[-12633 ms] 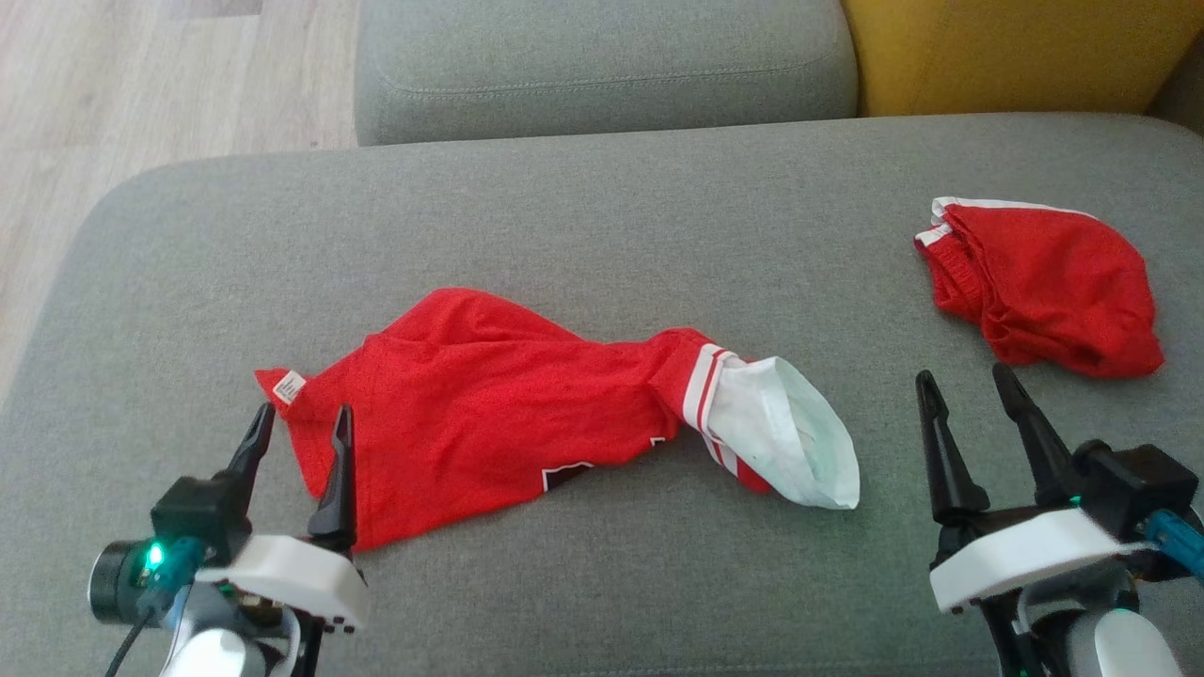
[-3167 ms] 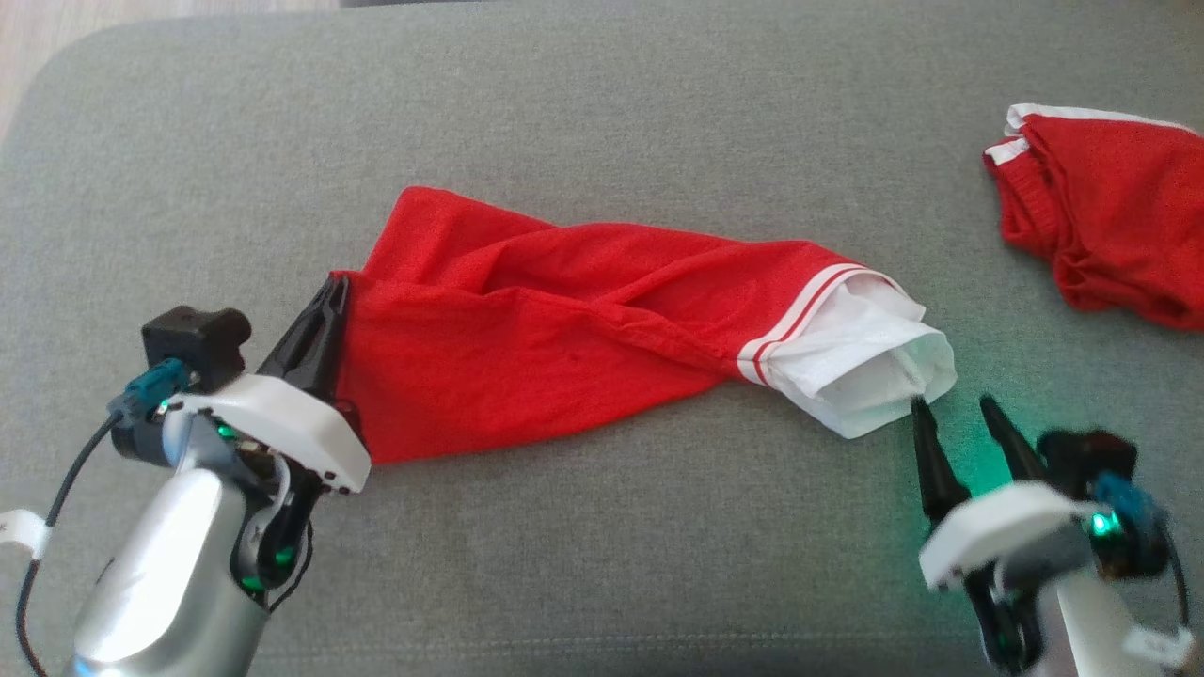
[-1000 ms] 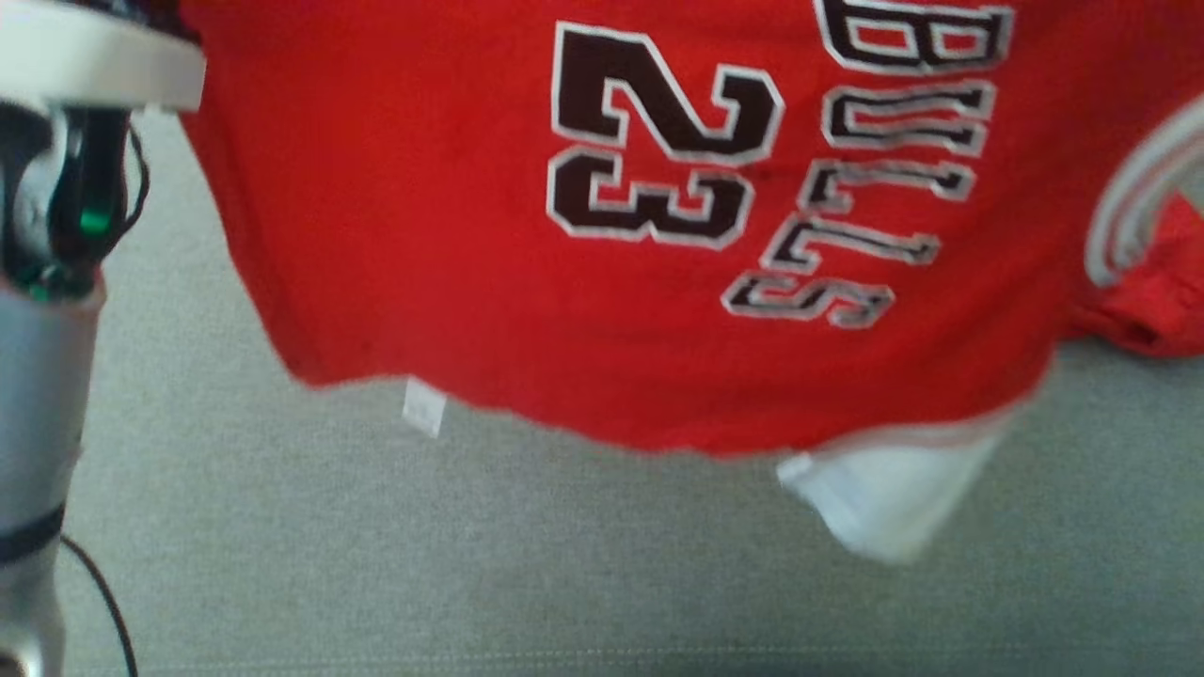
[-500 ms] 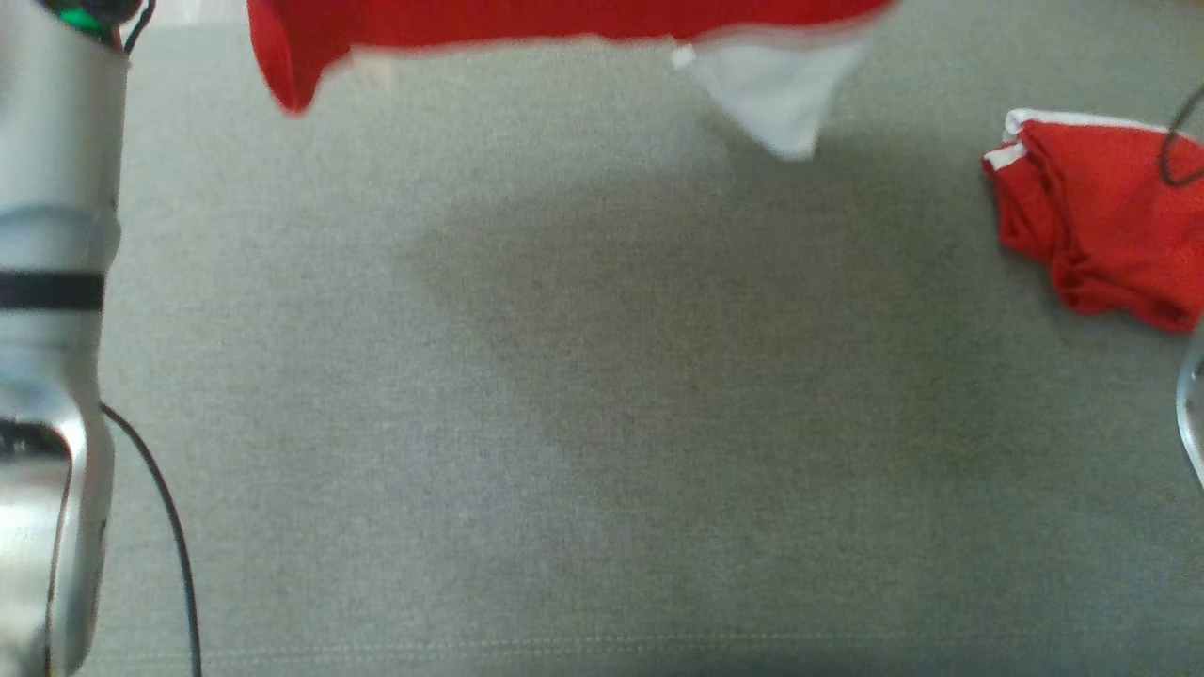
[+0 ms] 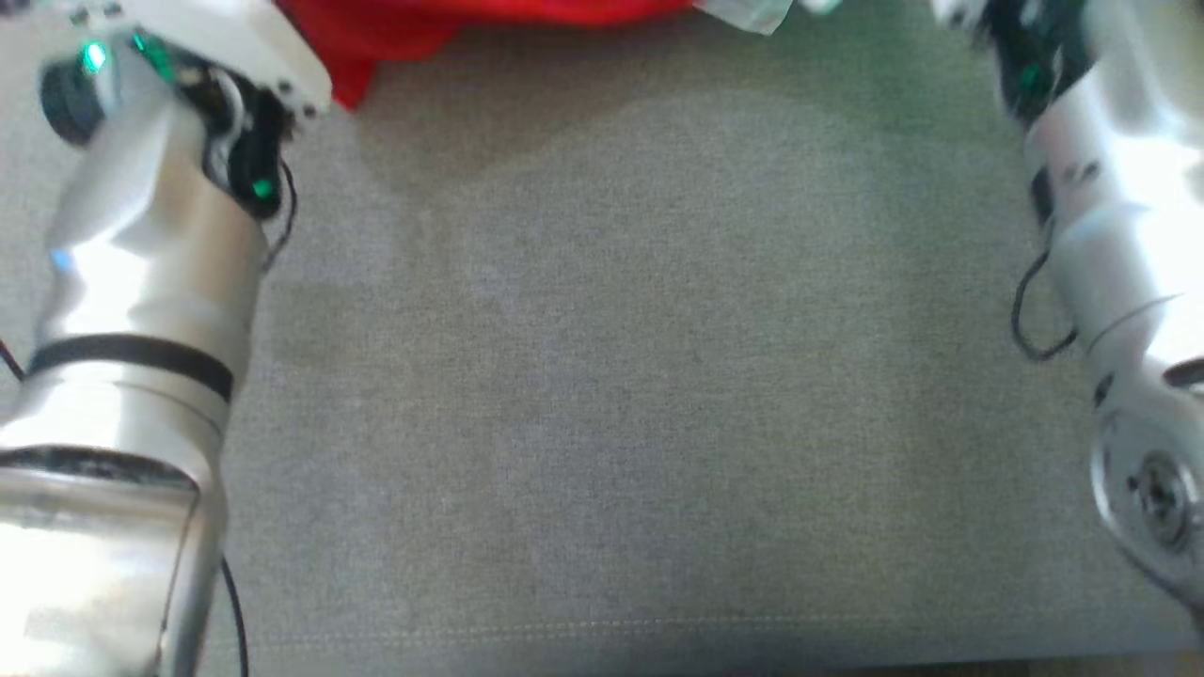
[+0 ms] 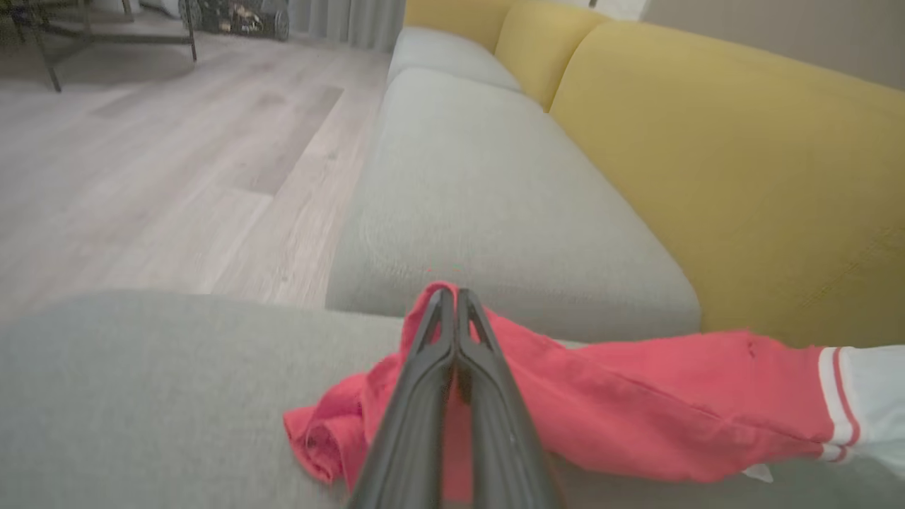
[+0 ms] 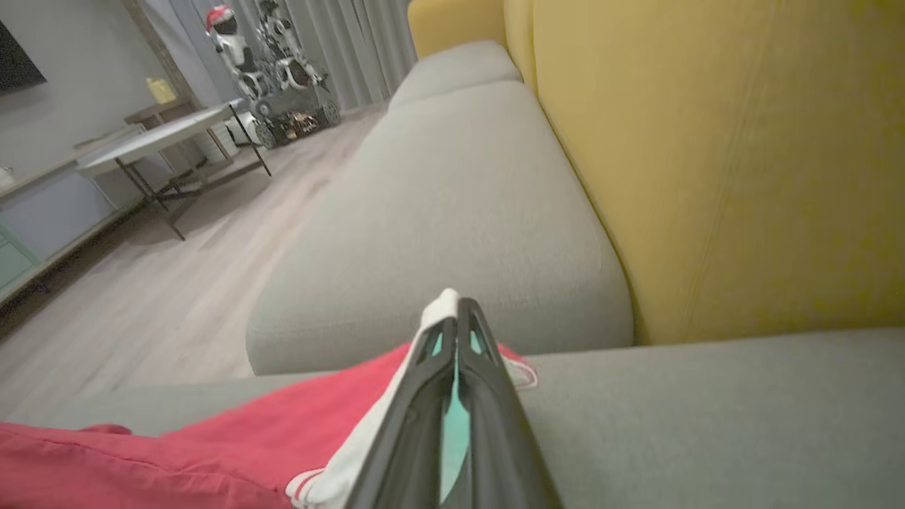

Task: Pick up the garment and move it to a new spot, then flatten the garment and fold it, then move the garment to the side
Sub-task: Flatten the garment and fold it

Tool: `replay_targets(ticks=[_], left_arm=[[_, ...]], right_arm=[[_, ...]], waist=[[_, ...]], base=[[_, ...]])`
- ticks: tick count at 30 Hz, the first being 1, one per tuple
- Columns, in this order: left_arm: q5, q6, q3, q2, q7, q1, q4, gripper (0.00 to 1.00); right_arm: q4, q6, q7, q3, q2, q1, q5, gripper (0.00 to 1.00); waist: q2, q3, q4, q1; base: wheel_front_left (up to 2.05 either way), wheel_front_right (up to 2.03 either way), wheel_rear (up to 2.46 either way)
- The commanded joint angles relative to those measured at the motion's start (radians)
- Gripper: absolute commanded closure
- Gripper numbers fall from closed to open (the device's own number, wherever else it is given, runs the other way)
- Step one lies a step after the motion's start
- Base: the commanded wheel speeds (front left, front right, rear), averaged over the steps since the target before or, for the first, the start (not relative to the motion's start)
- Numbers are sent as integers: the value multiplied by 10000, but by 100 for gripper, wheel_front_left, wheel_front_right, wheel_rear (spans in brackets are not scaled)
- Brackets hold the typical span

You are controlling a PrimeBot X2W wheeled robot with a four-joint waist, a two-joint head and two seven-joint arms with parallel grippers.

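The red garment (image 5: 470, 17) with a white sleeve end shows as a strip along the top edge of the head view, far back on the grey sofa cushion (image 5: 602, 376). In the left wrist view my left gripper (image 6: 456, 297) is shut on a bunched red end of the garment (image 6: 636, 403), which stretches rightward to its striped white cuff (image 6: 859, 403). In the right wrist view my right gripper (image 7: 456, 304) is shut on the white sleeve end (image 7: 375, 431), the red cloth (image 7: 141, 452) trailing left. Both forearms reach far forward.
Yellow back cushions (image 6: 742, 177) rise just behind the garment. A second grey seat cushion (image 7: 452, 212) lies beyond, with wooden floor (image 6: 141, 177) to its side. A table (image 7: 162, 134) and another robot (image 7: 283, 78) stand across the room.
Both arms have swung forward and down, carrying the garment from the air to the back of the cushion. The head view has shifted; the other red garment at the right is hidden behind my right forearm.
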Motion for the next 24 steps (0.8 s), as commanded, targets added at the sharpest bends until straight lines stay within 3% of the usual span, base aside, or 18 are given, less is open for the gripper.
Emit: replay_targets(ticks=[1,6,13,17,24], left_arm=[[-127,-67,228,319,-112,-119,-141,100],[-430,-225,441,105,-128,816,-135,100],[-194,-280,1210,290,-131,3277,-2215,100],[180,-284,1697,256,-132,4982,-3565,100],[803,-62,2631,441,-133,7551,-5971,100]], right_arm=[[-140,-9,-226,89,277,102,177,100],[68,-9,-813,499,286,1407,708,100],[-1264,-9,-1870,1729,289,3998,2176,100],[-2490,-9,-2181,2138,174,5717,2654,100],[-5802,-9,-2224,1512,-460,9116,2748,100]], waist=[[0,132,18,0],[0,215,89,0],[0,24,-10,0],[0,-305,1,0],[0,-1096,-25,0]], base=[[0,0,0],[0,0,0],[0,0,0],[0,0,0],[0,0,0]])
